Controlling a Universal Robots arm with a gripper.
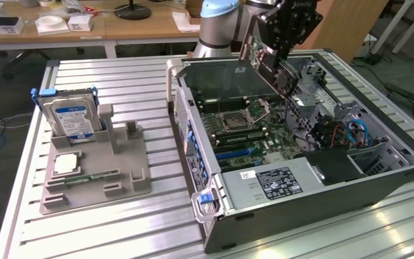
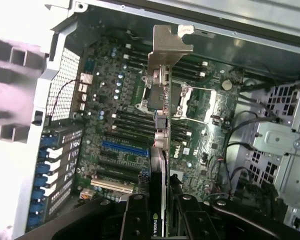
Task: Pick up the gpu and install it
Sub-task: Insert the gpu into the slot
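Clamping thin flat gpu (image 2: 161,150) edge-on, black gripper (image 2: 160,205) over green motherboard (image 2: 115,100).

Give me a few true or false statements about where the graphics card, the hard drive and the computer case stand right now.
1. The tool grips the graphics card. True.
2. The graphics card sits in a slot. False: it hangs above the board, held edge-on.
3. The hard drive stands upright in the grey stand. True.
4. The computer case is closed. False: its side is open, showing the board.
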